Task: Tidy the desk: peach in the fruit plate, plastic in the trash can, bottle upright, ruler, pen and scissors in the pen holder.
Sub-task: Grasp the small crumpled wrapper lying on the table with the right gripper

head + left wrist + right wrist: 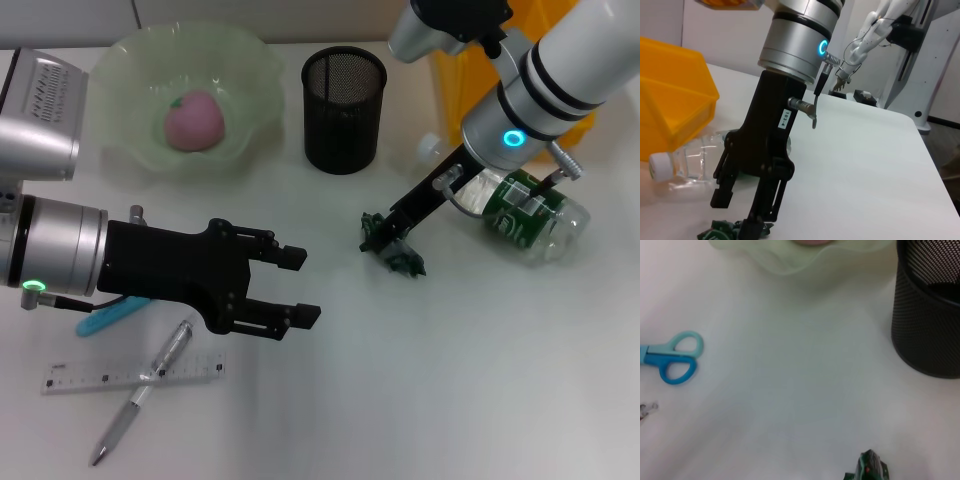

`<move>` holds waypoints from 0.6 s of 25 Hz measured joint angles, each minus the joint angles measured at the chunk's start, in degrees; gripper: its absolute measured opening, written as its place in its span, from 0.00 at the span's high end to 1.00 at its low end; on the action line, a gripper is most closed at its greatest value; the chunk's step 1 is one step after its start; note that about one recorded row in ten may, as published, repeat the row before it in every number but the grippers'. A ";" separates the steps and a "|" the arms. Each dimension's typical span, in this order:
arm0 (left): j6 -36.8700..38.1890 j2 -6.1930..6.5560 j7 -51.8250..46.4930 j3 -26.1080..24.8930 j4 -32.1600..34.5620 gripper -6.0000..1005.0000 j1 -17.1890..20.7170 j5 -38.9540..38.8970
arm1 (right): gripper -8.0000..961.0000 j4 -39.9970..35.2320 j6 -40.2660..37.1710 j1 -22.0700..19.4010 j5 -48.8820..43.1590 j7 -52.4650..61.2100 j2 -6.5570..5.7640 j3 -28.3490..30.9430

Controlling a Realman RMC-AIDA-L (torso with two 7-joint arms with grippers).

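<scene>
Currently we log the plastic step — right gripper (392, 243) open at the crumpled dark-green plastic wrapper (398, 258); next, lift toward the yellow trash can (670, 100) — left gripper (300, 287) spread, idle.

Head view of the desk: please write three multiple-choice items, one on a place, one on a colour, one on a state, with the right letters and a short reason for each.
1. Where is the peach?
A. in the fruit plate
B. in the pen holder
C. beside the ruler

2. What colour are the scissors handles?
A. red
B. blue
C. yellow

3. How is the bottle?
A. upright
B. lying on its side
C. inside the pen holder

Answers: 1 A, the pink fruit sits in the green dish; 2 B, the right wrist view shows blue loops; 3 B, it lies flat under the right arm, whose right end effector is at the green plastic scrap.
</scene>
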 joint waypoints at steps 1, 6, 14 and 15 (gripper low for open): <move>-0.06 0.00 0.00 -0.03 0.00 0.30 0.00 0.00 | 0.25 0.06 0.08 0.10 0.01 -0.04 0.00 -0.13; -0.20 0.00 0.00 0.00 0.00 0.30 0.00 0.00 | 0.25 0.43 0.72 0.18 0.02 -0.21 -0.02 -0.29; -0.63 0.00 0.00 0.00 0.00 0.30 0.00 0.01 | 0.35 1.17 1.43 0.28 0.02 -0.28 -0.03 -1.10; -0.71 0.00 0.00 0.00 0.00 0.30 -0.01 0.01 | 0.34 1.20 1.43 0.28 0.02 -0.28 -0.03 -1.12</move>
